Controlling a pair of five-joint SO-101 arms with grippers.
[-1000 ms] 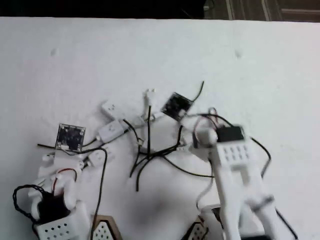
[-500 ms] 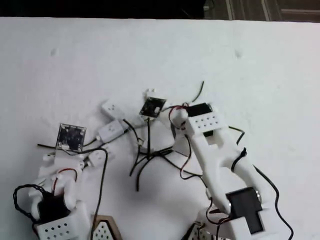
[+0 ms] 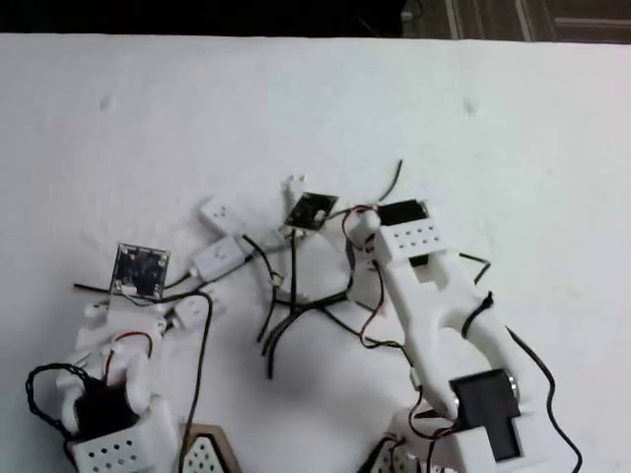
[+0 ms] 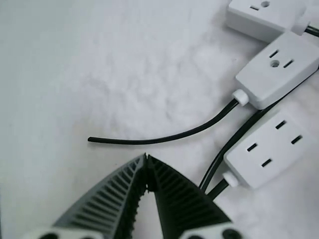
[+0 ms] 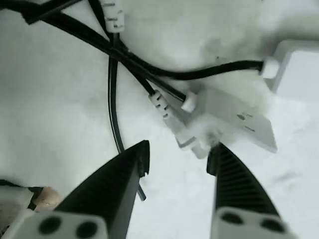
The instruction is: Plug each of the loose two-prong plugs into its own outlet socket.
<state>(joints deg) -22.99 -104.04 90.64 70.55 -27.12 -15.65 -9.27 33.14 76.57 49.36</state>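
The left arm [image 3: 104, 394] sits at 7 o'clock on the white table [image 3: 118, 128]. Its pincer, the left gripper [image 4: 146, 162], is clenched tight with nothing in it (the dark ribbed fingers look like a shut beak). It hangs over bare table. A loose cord end [image 4: 149, 139], thin and black, lies just past the tips. Near it are three white sockets in a row: the first socket [image 4: 264, 15], the second socket [image 4: 279, 69] and the third socket [image 4: 266, 152]. Their slots face up. Black cords run out from the second and third ones.

In the middle of the table the black cords cross in a cord tangle [image 3: 291, 307], like a messy star. From above, the sockets lie at about 10 o'clock from the tangle.

The right arm [image 3: 434, 315] comes in from 5 o'clock and leans toward the middle. Its little camera board [image 3: 311, 210] is at 12 o'clock from the tangle. The right gripper [image 5: 179, 149] is released, its two fingers spread wide, and it grips nothing. A white plug [image 5: 175, 127] lies between the fingertips. It touches the edge of a flat socket [image 5: 239, 119]. I cannot tell if its prongs are in. A corner socket [image 5: 299, 64] lies close by, with a black cord going into it.
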